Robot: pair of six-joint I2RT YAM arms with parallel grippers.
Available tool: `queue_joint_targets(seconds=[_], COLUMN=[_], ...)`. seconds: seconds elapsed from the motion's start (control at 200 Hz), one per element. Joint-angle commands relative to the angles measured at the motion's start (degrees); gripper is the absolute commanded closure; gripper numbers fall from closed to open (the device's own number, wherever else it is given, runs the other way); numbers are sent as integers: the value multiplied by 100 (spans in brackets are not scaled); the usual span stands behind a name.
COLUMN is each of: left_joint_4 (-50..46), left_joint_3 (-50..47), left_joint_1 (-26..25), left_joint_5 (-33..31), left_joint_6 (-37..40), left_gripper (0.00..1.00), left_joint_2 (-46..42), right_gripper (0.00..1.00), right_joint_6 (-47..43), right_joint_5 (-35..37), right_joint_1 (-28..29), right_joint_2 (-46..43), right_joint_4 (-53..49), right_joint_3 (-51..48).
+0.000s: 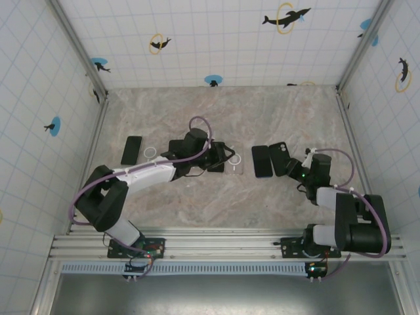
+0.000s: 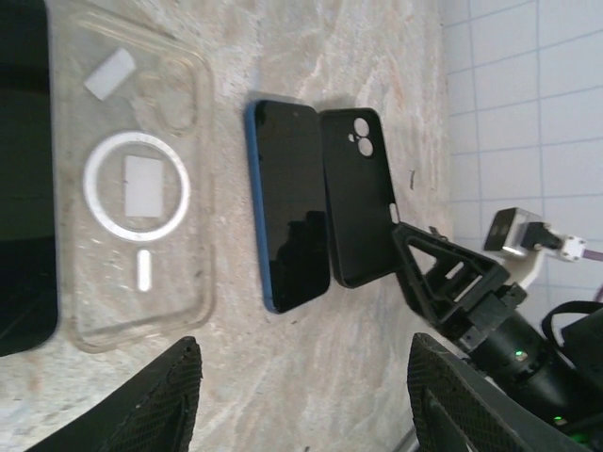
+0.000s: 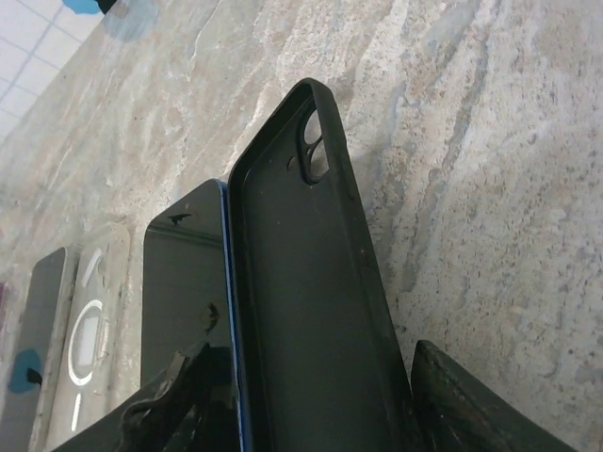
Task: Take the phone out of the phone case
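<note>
A: Phone look + where?
B: Phone (image 2: 287,202) was slim, blue-edged, dark screen up, flat on the table (image 2: 377,56). It sat just beside the clear case (image 2: 141,188), between it and the black case (image 2: 358,193).
A: Black case?
B: Empty, hollow side up, cam cut-out at one end. It lay on the phone's far side from the clear case, long edges looking like they touched.
A: Anything cut off / unclear?
B: In the right wrist view the black case's near end ran out of frame. A second dark phone (image 2: 19,169) on the clear case's other side was clipped by the left wrist frame edge. Couldn't tell if the right fingertips touched the black case.
A: Pincers?
B: Right gripper (image 3: 313,377) had fingers part open at the black case's near end, gripping nothing. Left gripper (image 2: 306,344) was part open too, w/ only bare table between the pads, near the clear case.
A: Arm poses?
B: Left arm reached long across the table to the clear case. Right arm was folded tight, wrist low, pointing along the black case.
</note>
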Motion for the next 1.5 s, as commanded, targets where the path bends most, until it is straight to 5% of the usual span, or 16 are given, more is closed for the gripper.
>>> queue_joint_targets(seconds=[0.0,0.335,0.596,0.681,0.866,1.076,1.346,1.496], left_joint_4=[-429,-918,-1809,-2028,-2086,-942,2030,3385], left_joint_3=[-19,-213,-317,-496,-1202,-2433,-4346,-4642], left_joint_1=[194,709,1278,1616,2775,3898,4372,4523], left_joint_5=[-201,-419,-563,-730,-1061,-1160,-1648,-1239], left_joint_6=[479,1209,2781,3229,4306,5002,5484,5444], left_gripper=[38,28,11,10,2,2,2,2], left_joint_2=[-320,-788,-1224,-1463,-2157,-2600,-2855,-2391], right_gripper=[37,35,16,0,1,1,1,1], right_joint_6=[-615,-1276,-1895,-2015,-2031,-1598,-1724,-2263], right_joint_5=[111,56,-638,-597,-395,1922,2710,2677], right_joint_1=[-11,57,431,442,491,479,289,285], right_joint_2=[-174,-426,-971,-1043,-1284,-1646,-1323,-631], right_joint_4=[-679,-1595,-1702,-1836,-1721,-667,1582,2305], right_joint_3=[308,785,952,963,866,-84,-1351,-1476])
